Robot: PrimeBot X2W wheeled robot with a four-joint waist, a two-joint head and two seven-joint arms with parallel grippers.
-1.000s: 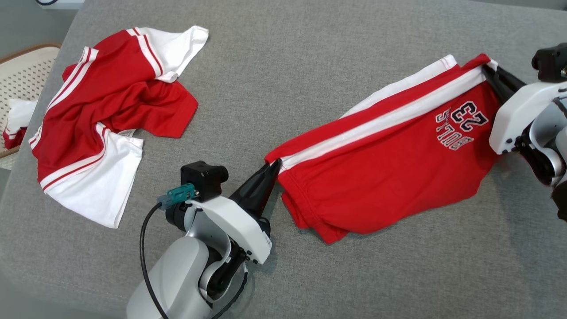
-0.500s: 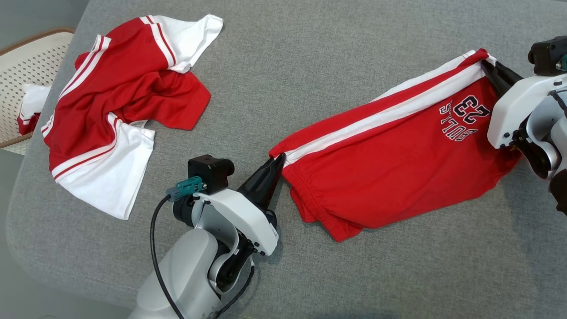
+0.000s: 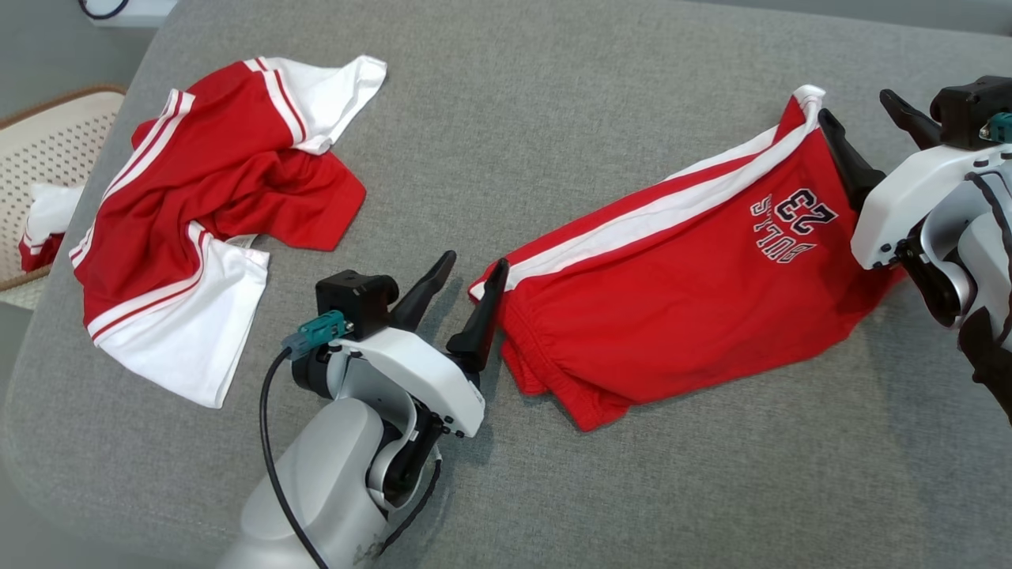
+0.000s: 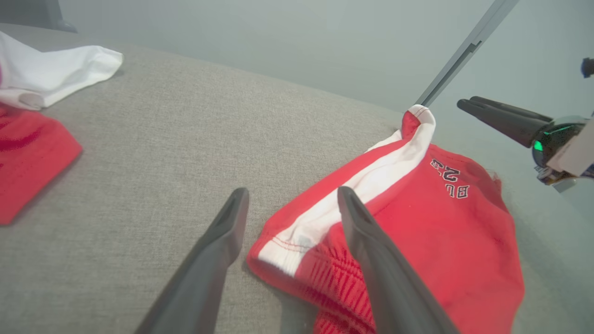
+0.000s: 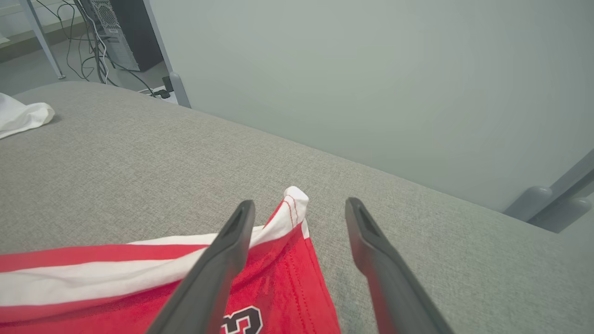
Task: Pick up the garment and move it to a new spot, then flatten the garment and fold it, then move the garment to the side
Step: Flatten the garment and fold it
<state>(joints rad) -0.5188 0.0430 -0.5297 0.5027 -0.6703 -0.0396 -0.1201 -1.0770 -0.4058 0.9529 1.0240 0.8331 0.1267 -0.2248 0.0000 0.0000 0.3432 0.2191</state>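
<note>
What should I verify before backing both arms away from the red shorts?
1. Left gripper jaws apart: ok.
2. Right gripper jaws apart: ok.
3. Red shorts resting on the grey cushion: ok.
4. Shorts' corners free of the fingers: cannot tell; a corner sits between each pair.
5. Shorts flat: not ok; far corner peaks up.
6. Red-and-white shirt apart from shorts: ok.

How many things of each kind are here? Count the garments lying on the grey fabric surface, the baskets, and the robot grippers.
Garments: 2 (red shorts with white side stripe, crumpled red-and-white garment)
Baskets: 1 (white perforated basket)
Grippers: 2 (left gripper, right gripper)
Total: 5
</note>
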